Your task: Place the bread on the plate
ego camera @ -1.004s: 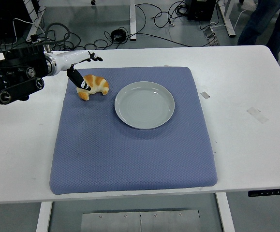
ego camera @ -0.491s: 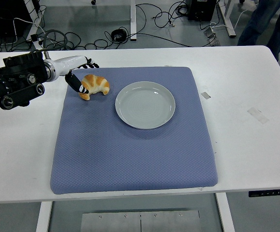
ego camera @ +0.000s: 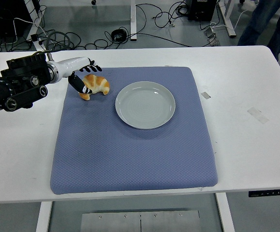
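The left robot hand [ego camera: 84, 77] is reaching in from 9 o'clock, its black fingers [ego camera: 80, 84] closing around the left end of the golden-brown crescent-shaped bread [ego camera: 95, 85]. The bread is lying on the blue quilted fabric mat [ego camera: 130, 154] near its far-left corner, just off the 10 o'clock side of the round pale grey ceramic plate [ego camera: 145, 105] and apart from it. Its long axis is running roughly 8 to 2 o'clock, both tips curving down toward 6 o'clock. The mat is covering part of the white surface [ego camera: 246, 125].
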Motion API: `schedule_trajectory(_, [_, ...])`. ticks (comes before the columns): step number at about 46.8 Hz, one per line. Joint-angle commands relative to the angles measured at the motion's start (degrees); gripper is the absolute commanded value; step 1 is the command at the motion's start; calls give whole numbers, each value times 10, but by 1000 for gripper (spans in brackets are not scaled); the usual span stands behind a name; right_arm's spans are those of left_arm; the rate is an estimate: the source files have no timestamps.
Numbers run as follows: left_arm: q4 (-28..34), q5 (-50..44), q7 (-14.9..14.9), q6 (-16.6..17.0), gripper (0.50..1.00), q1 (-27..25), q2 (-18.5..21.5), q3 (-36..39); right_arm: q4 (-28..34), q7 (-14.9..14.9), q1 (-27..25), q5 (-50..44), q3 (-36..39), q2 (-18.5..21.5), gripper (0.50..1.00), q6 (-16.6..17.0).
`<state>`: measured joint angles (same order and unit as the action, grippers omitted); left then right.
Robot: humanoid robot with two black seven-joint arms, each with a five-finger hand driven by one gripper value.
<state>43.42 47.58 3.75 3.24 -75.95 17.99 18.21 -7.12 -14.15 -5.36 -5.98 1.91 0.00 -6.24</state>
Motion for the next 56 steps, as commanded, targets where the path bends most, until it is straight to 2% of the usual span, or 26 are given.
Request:
schedule_trajectory(1, [0, 1, 0, 4, 827, 2, -7, 1, 0, 0, 0, 0, 0, 0, 1000, 0])
schedule_trajectory(3, [0, 1, 0, 5, 827, 3, -12, 2, 0, 0, 0, 0, 0, 0, 1000, 0])
schedule_trajectory(8, [0, 0, 1, 7, 787, 5, -13, 1, 0, 0, 0, 0, 0, 0, 1000, 0])
schedule_trajectory(10, [0, 1, 3, 13, 733, 5, -13, 1, 0, 0, 0, 0, 0, 0, 1000, 0])
schedule_trajectory(13, [0, 1, 2, 20, 704, 4, -13, 1, 0, 0, 0, 0, -1, 0, 1000, 0])
schedule_trajectory(15, [0, 1, 2, 22, 633, 2, -13, 1, 0, 0, 0, 0, 0, 0, 1000, 0])
schedule_trajectory(16, [0, 1, 2, 23, 609, 2, -13, 1, 0, 0, 0, 0, 0, 0, 1000, 0])
schedule_trajectory(18, [0, 1, 1, 27, 593, 1, -13, 1, 0, 0, 0, 0, 0, 0, 1000, 0])
schedule_trajectory(20, [0, 2, 1, 34, 515, 1, -13, 3, 0, 0, 0, 0, -1, 0, 1000, 0])
schedule_trajectory(21, [-1, 2, 0, 39, 500, 1, -13, 4, 0, 0, 0, 0, 0, 0, 1000, 0])
schedule_trajectory(33, [-6, 1, -2, 40, 500, -2, -12, 5, 0, 0, 0, 0, 0, 0, 1000, 0])
schedule_trajectory(35, [-5, 0, -2, 38, 551, -2, -12, 2, 0, 0, 0, 0, 0, 0, 1000, 0])
schedule_trajectory(37, [-5, -1, -1, 38, 575, -3, -10, 1, 0, 0, 0, 0, 0, 0, 1000, 0])
schedule_trajectory(38, [-5, -3, 0, 38, 611, -3, -9, 0, 0, 0, 0, 0, 0, 0, 1000, 0])
schedule_trajectory(39, [-5, -6, 1, 37, 673, -4, -9, -2, 0, 0, 0, 0, -1, 0, 1000, 0])
schedule_trajectory(41, [-5, -16, 2, 38, 838, -7, -7, -4, 0, 0, 0, 0, 0, 0, 1000, 0])
schedule_trajectory(42, [-5, -21, 3, 38, 905, -9, -6, -4, 0, 0, 0, 0, 0, 0, 1000, 0])
schedule_trajectory(43, [-5, -27, 3, 38, 937, -13, -4, -4, 0, 0, 0, 0, 0, 0, 1000, 0])
schedule_trajectory(49, [-5, -35, 4, 32, 969, -30, 7, -4, 0, 0, 0, 0, 0, 0, 1000, 0])
schedule_trajectory(56, [1, -36, -2, 25, 969, -28, 9, 5, 0, 0, 0, 0, 0, 0, 1000, 0])
